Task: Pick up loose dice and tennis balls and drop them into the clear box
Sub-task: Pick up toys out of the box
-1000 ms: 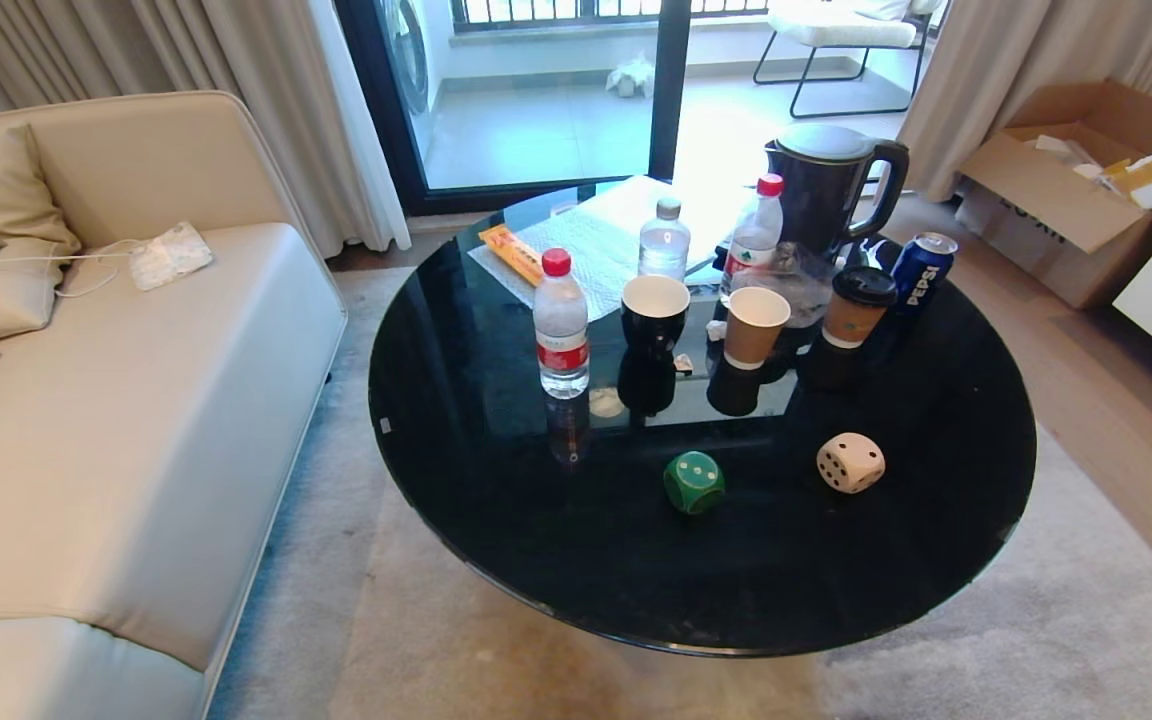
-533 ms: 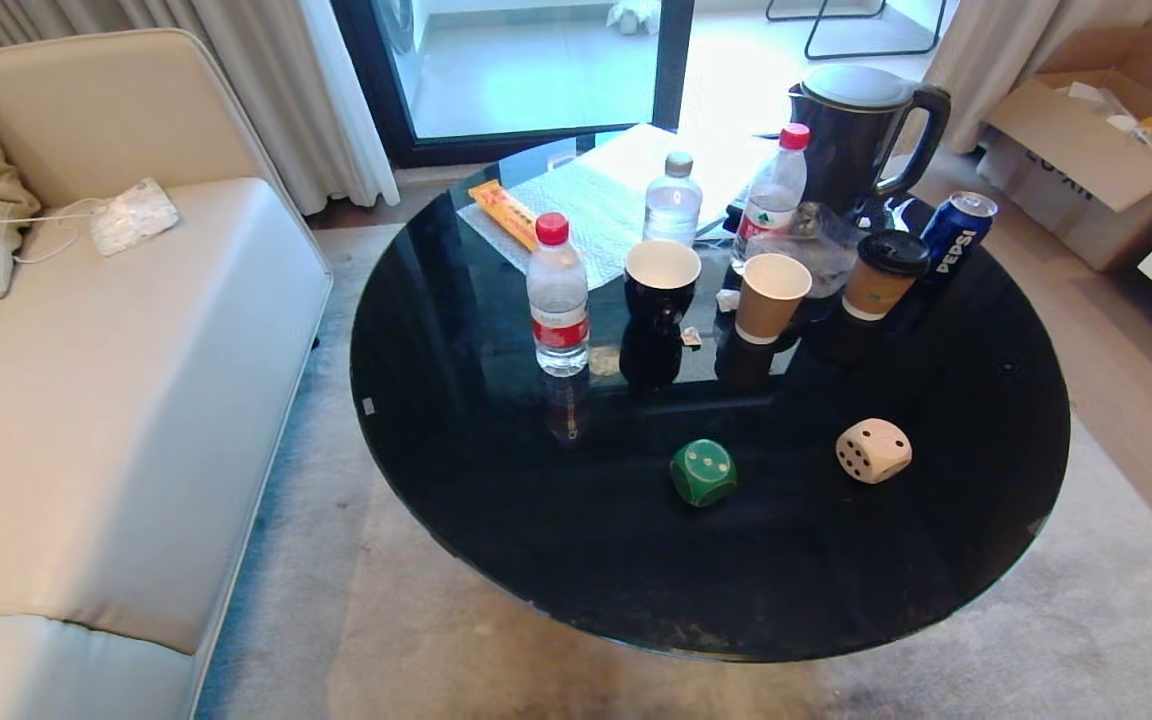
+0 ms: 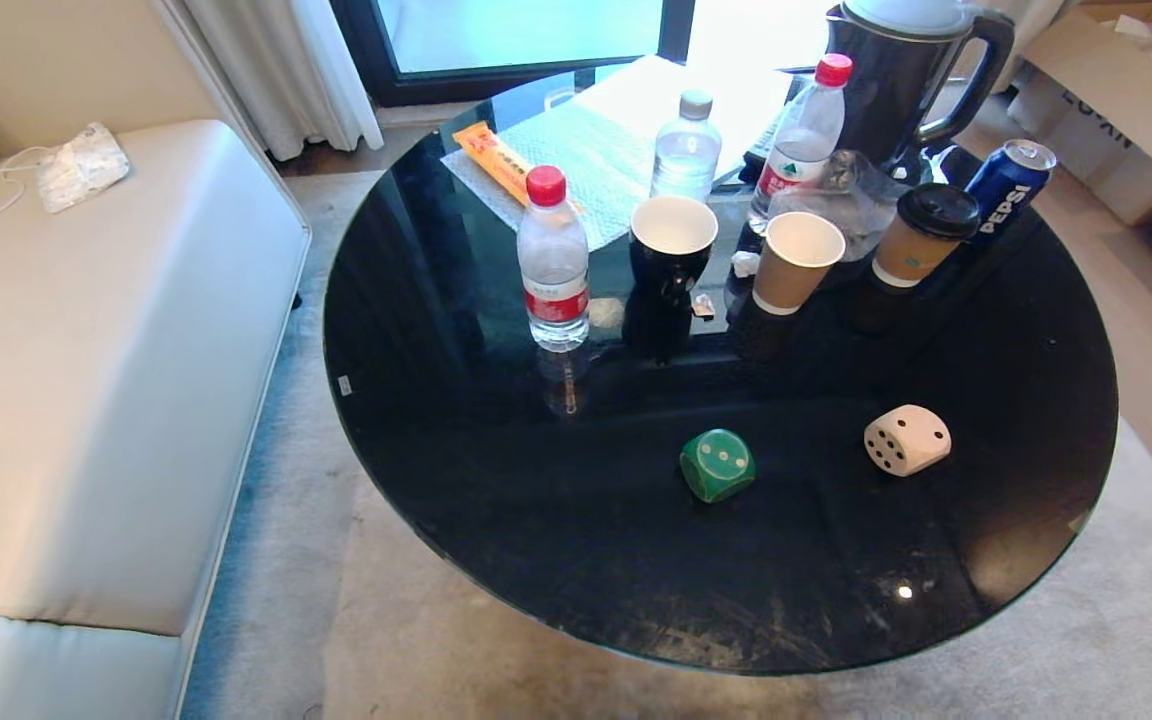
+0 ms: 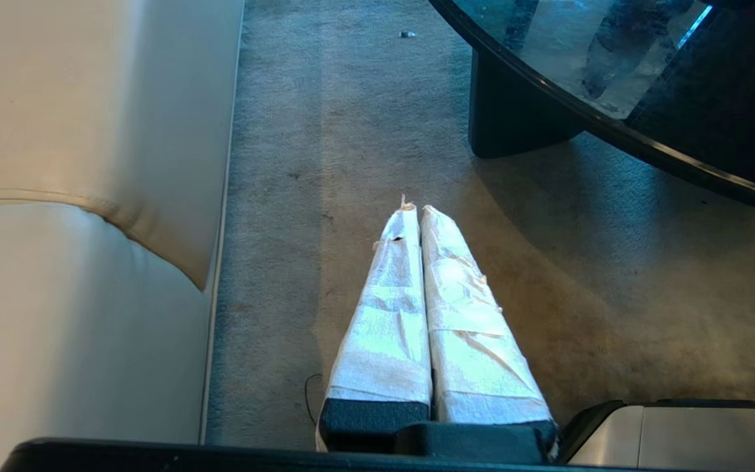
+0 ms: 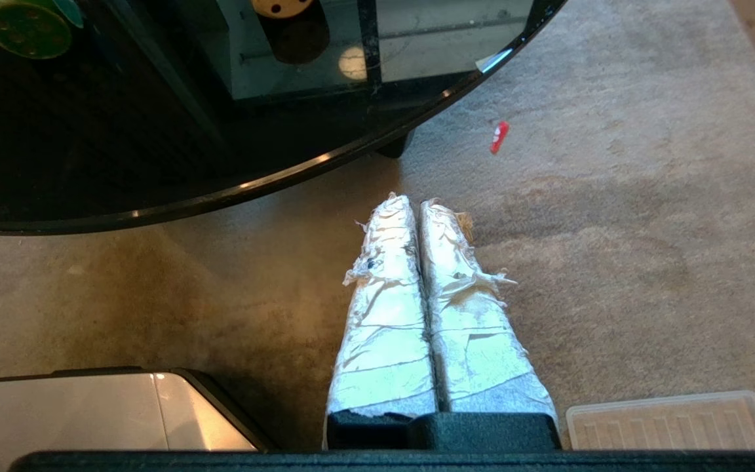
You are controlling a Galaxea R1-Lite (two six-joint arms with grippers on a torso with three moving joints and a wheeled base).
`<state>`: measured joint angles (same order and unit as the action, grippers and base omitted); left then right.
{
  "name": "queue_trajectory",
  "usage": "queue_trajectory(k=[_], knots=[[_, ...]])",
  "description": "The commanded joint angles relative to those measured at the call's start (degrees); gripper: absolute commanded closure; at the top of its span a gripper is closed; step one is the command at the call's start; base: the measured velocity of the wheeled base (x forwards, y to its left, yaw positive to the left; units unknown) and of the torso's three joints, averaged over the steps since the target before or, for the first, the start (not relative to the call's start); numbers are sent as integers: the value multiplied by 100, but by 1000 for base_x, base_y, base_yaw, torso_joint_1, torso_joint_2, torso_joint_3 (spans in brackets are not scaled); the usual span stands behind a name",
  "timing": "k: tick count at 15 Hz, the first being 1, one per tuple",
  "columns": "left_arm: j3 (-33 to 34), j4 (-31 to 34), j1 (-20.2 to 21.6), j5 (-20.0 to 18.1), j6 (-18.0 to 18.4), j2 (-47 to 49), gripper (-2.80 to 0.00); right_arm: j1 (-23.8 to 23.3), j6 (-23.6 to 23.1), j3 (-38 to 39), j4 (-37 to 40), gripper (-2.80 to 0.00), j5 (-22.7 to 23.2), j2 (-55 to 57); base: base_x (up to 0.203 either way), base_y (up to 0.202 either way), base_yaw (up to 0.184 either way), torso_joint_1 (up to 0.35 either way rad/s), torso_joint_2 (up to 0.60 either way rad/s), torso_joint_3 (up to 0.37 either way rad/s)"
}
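Sofa (image 3: 86,380): cream cushion on my far left, with a small white pouch near its back; nothing of the task lies on it.
Left claw (image 4: 415,210): parked high over the carpet between sofa and tabletop, taped fingers pressed together, holding nothing.
Tabletop (image 3: 496,480): round black glass, glossy and likely slick; bottles, cups, a kettle and a cola can crowd its far half.
Green die (image 3: 717,465): sits alone on the near half of the tabletop, three pale pips up, well apart from the cups.
Beige die (image 3: 907,440): to the right of the green one, apart from it, dark pips facing me.
Handling, as I judge it: both dice look light and rounded at the corners, so they may skid or roll on glass; I would pinch across two flat opposite faces, not the corners.
Right claw (image 5: 419,204): high over the carpet just off the tabletop edge, fingers closed on nothing.
Clear box (image 5: 669,419): partly in view on the carpet near my right claw.
Tennis balls: I see none in any view.
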<state>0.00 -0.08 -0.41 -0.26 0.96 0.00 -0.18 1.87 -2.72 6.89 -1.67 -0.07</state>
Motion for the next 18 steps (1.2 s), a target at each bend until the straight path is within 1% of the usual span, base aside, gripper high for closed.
queue_trajectory(k=[1, 6, 15, 17, 18], knots=[[0, 0, -2, -1, 0, 0, 0, 1, -2, -1, 6, 0, 0, -1, 0, 0, 0, 5, 2, -198], [0, 8, -2, -1, 0, 0, 0, 1, -2, -1, 6, 0, 0, -1, 0, 0, 0, 6, 4, -181], [0, 0, -2, -1, -8, 0, 0, 1, -2, -1, 14, 0, 0, -1, 0, 0, 0, 1, 0, -12], [0, 0, -2, -1, -8, 0, 0, 1, -204, -2, 25, 0, 123, -1, 0, 0, 0, 0, 0, 0], [0, 0, -2, -1, -8, 0, 0, 1, -213, -1, 23, 0, 140, -1, 0, 0, 0, 0, 0, 0]])
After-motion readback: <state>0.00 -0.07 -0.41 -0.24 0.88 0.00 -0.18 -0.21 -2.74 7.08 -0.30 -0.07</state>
